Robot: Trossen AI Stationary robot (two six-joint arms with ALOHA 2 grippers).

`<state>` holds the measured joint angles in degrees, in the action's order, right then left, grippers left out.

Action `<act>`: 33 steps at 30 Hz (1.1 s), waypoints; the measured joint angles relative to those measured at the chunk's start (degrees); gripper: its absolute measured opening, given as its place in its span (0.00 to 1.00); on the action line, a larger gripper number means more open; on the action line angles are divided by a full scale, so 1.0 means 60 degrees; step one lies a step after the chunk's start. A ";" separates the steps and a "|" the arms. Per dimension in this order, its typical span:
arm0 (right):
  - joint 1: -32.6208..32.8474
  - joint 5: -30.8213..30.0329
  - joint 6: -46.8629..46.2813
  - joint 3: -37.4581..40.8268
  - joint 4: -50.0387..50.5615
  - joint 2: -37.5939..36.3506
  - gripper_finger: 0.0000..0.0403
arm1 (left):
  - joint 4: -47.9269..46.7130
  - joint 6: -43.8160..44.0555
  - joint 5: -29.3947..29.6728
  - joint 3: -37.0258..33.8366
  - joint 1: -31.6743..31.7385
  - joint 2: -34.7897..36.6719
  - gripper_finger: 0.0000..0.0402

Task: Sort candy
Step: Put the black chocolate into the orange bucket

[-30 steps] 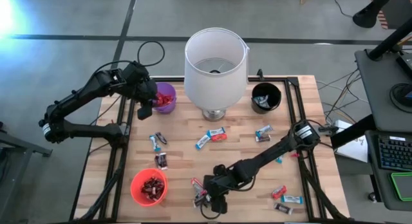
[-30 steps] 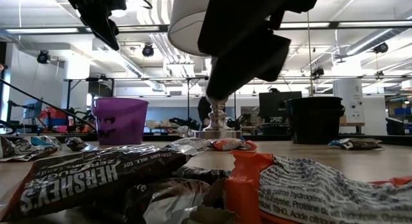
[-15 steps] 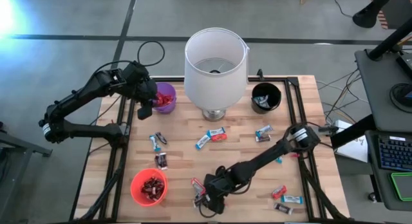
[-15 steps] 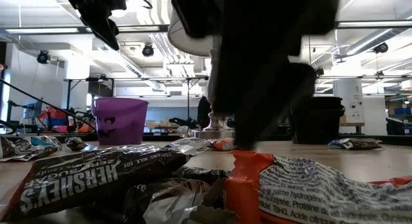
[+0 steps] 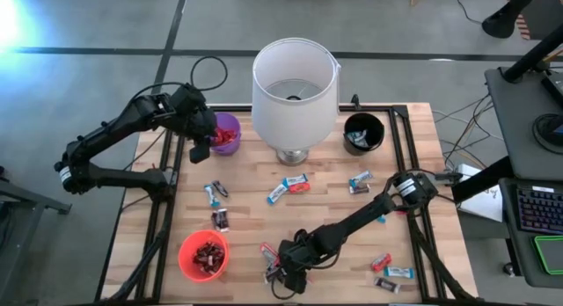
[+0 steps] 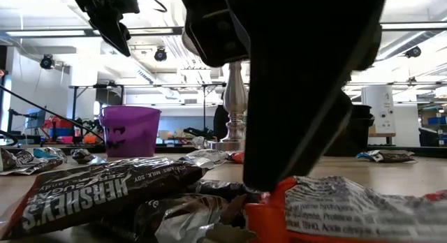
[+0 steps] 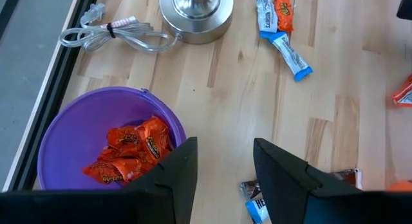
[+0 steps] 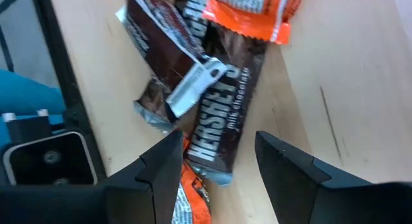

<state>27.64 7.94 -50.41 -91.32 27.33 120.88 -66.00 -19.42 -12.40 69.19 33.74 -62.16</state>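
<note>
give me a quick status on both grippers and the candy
Right gripper open, low over the candy pile at the table's near edge. Left gripper open, empty, beside the purple cup. Nothing in the way.

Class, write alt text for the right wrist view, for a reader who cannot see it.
The right gripper, jaws open, hangs just above a small heap of candy on the wooden table. A brown Hershey's bar lies between the jaws, another brown bar lies across it, and an orange-wrapped candy lies past them.
</note>
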 joint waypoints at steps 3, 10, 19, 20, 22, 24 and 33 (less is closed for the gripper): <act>0.0000 -0.0051 0.0004 -0.0041 -0.0047 -0.0018 0.46 | 0.0000 0.0000 0.0000 0.0000 0.0000 -0.0114 0.33; -0.0047 -0.0218 -0.0137 -0.0041 -0.0037 0.0106 0.46 | -0.0007 0.0004 0.0000 0.0000 0.0000 -0.0253 0.33; -0.0120 -0.0255 -0.0353 -0.0041 -0.0036 0.0178 0.46 | -0.0007 -0.0042 0.0000 0.0000 0.0000 -0.0253 0.33; -0.0130 -0.0258 -0.0357 -0.0038 -0.0032 0.0178 0.45 | -0.0009 -0.0071 0.0000 0.0000 0.0000 -0.0253 0.33; -0.0175 -0.0283 -0.0357 0.0000 -0.0041 0.0178 0.44 | -0.0011 -0.0076 0.0000 0.0000 0.0000 -0.0253 0.33; -0.0228 -0.0288 -0.0379 0.0053 -0.0051 0.0178 0.42 | -0.0011 -0.0080 0.0000 0.0000 0.0000 -0.0253 0.33; -0.0313 -0.0455 -0.0886 0.0282 -0.0110 0.0178 0.28 | -0.0014 -0.0178 0.0000 0.0000 0.0000 -0.0249 0.33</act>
<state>25.76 5.21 -55.73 -89.63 26.67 121.95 -66.08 -20.49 -12.40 69.19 33.74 -63.66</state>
